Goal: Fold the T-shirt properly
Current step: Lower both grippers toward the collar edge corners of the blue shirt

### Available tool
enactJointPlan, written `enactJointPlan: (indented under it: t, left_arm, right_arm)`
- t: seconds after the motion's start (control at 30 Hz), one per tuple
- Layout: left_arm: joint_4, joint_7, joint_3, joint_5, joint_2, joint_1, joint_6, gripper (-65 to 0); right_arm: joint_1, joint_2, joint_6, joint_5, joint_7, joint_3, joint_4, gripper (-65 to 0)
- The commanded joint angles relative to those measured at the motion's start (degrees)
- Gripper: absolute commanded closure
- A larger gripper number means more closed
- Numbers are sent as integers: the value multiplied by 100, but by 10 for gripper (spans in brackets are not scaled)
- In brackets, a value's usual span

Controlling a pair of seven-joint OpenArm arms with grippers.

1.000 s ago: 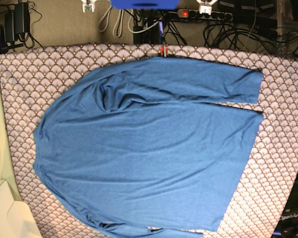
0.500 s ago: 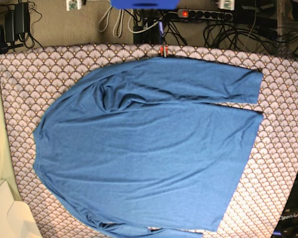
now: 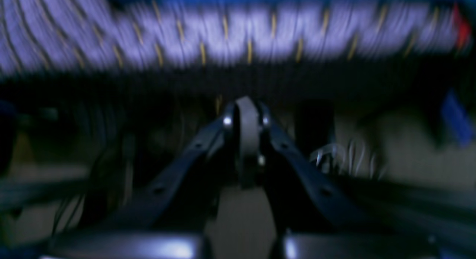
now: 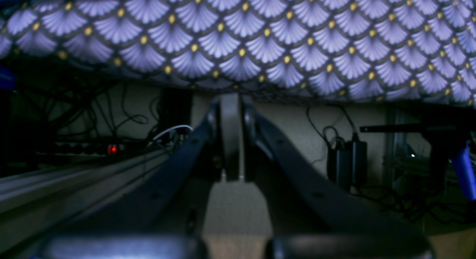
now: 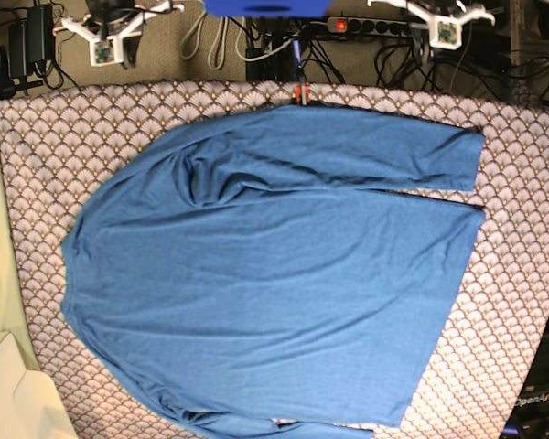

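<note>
blue t-shirt (image 5: pixel 274 274) flat | patterned table cloth (image 5: pixel 37 137) under it | no containers

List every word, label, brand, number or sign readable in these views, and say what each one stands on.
"OpenArm": pale lettering on the dark equipment at the bottom right corner of the base view; its end is cut off by the frame edge.
T-shirt: plain blue, no print.
Table cloth: scallop pattern only, no text.
Both wrist views: no readable text; the left one is motion-blurred.
</note>
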Motion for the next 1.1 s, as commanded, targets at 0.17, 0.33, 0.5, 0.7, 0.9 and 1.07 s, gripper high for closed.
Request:
enactJointPlan:
  t: [0.17, 0.33, 0.5, 0.7, 0.9, 1.07]
  left_arm:
    - [520, -110, -305, -1, 54, 198, 21, -92]
    - [564, -128, -701, -1, 309, 84, -23, -350]
    - [485, -101, -868, -10, 336, -338, -23, -375]
    - [10, -101, -991, -793, 125, -857, -32, -377]
    - [-579, -101, -1281, -1760, -69, -1244, -41, -379]
    - [-974, -101, -1308, -2384, -324, -1543, -41, -379]
  right_arm:
    - [230, 27, 8, -8, 128, 26, 115, -198]
    - [582, 27, 17, -8, 128, 17, 124, -291]
    - [1021, 9, 492, -8, -31, 131, 107, -293]
    - [1689, 0, 764, -8, -716, 228, 89, -293]
    - [2015, 18, 799, -8, -1042, 228, 80, -293]
    - [2015, 18, 834, -8, -1042, 210, 80, -293]
